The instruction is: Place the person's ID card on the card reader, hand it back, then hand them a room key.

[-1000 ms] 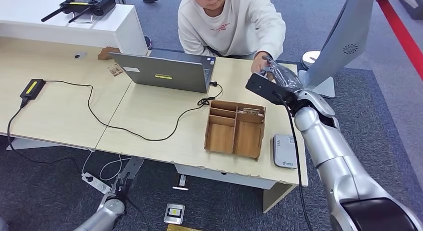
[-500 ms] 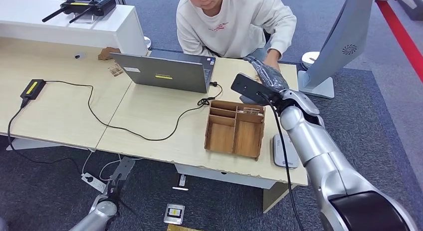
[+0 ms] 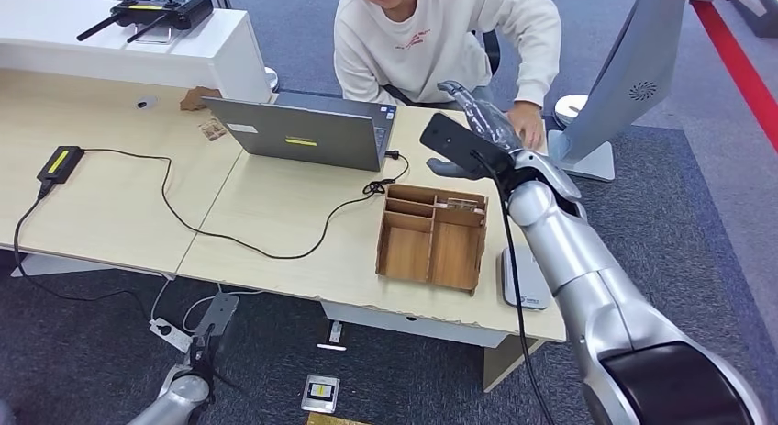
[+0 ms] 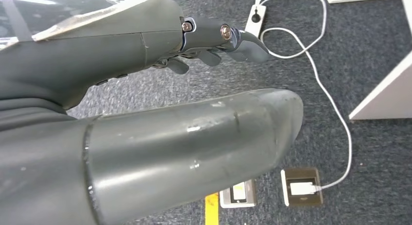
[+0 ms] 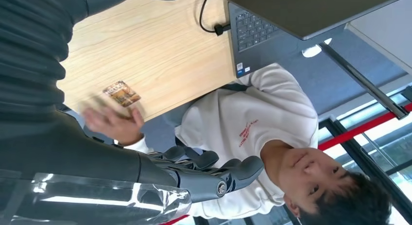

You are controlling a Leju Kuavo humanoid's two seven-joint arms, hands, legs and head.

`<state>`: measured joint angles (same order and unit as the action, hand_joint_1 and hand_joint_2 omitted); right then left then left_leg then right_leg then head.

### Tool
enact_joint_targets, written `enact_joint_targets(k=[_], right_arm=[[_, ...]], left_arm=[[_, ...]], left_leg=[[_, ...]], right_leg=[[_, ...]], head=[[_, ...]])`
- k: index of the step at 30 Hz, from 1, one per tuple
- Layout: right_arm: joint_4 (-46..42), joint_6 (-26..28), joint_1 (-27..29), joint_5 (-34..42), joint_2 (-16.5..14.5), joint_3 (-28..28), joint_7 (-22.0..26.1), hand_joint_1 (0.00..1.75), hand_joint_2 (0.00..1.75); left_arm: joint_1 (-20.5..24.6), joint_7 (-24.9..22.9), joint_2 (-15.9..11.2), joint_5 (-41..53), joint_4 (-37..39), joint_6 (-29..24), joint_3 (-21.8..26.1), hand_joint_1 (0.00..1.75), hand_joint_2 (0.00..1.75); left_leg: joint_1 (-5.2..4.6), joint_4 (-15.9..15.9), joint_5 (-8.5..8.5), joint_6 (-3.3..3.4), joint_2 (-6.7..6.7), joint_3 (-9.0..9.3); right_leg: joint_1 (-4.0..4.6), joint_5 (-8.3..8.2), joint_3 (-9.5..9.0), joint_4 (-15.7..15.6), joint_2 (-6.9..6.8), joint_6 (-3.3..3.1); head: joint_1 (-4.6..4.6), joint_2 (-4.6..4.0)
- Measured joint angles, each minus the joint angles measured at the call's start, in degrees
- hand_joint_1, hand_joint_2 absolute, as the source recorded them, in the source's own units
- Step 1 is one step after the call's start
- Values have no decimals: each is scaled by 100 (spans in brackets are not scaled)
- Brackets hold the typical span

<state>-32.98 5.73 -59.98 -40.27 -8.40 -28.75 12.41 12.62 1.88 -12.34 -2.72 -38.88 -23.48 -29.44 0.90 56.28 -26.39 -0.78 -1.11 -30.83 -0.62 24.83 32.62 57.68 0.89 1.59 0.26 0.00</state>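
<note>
My right hand [image 3: 477,113] hangs above the table's far right corner, fingers apart, holding nothing. In the right wrist view that hand [image 5: 204,174] is stretched toward the person in a white sweatshirt [image 5: 252,132]. A small card with a brown print [image 5: 121,93] lies flat on the table. The person's hand [image 5: 114,123] rests at its edge, and in the head view the same hand [image 3: 527,127] sits just right of mine. The white card reader [image 3: 525,278] lies at the table's near right edge, partly behind my forearm. My left hand [image 3: 206,329] hangs low beside the table, empty [image 4: 121,55].
A wooden organiser [image 3: 433,237] stands left of the reader, with pale cards in a back slot. A grey laptop [image 3: 307,131] and its black cable [image 3: 275,246] cross the table's middle. A power adapter [image 3: 60,162] lies far left. A monitor stand [image 3: 587,154] is beyond the right edge.
My right hand has drawn back left and upward, away from the person's hand. The person's hand has shifted right along the far table edge. My left arm has swung slightly.
</note>
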Motion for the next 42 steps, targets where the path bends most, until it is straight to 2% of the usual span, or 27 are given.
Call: enact_joint_targets(k=[5, 10, 17, 20, 32, 38, 42], right_arm=[[-194, -193, 14, 107, 51, -7, -239, 0, 175], [-548, -266, 270, 84, 249, -20, -679, 0, 175], [-1484, -510, 1085, -855, 726, -29, -2206, 0, 175], [-2001, -678, 1513, -1207, 941, -3, -2582, 0, 175], [-2903, -822, 2206, -1878, 1349, 179, -2970, 0, 175], [-3143, -730, 2435, -2000, 1528, 400, -2880, 0, 175], [-3236, -593, 2486, -1930, 1603, 548, -2657, 0, 175]], left_arm=[[-82, -80, -71, -28, -114, -14, -56, 0, 0], [-97, -194, -106, 223, -163, -15, -88, 0, 0], [-63, -491, -79, 936, -159, 51, -76, 0, 0], [-20, -580, -45, 1187, -149, 132, -46, 0, 0], [150, -757, 96, 1830, -87, 379, 67, 0, 0], [359, -761, 190, 2150, 9, 524, 62, 0, 0], [472, -806, 424, 2324, 91, 257, 65, 0, 0]], left_leg=[[-1, 0, 0, 0, 0, 1], [-2, 0, 0, 0, -1, 3], [-2, 1, -3, 1, 0, 7], [-3, 1, -4, 0, 2, 7], [-1, 1, -5, -3, 8, 12], [-5, 1, -5, -2, 8, 13], [-7, 1, -5, -2, 7, 13]], right_leg=[[0, 0, -1, -1, 0, 0], [-1, 0, -3, -3, -1, 0], [-1, 0, -4, -7, 0, 1], [-2, 0, -5, -7, 4, 0], [-1, 0, -5, -6, 17, 0], [-5, -1, -5, -6, 17, 0], [-9, -1, -4, -6, 17, 0]], head=[[0, 0], [1, 0], [0, 0], [1, 0], [1, 0], [0, 0], [-1, 0]])
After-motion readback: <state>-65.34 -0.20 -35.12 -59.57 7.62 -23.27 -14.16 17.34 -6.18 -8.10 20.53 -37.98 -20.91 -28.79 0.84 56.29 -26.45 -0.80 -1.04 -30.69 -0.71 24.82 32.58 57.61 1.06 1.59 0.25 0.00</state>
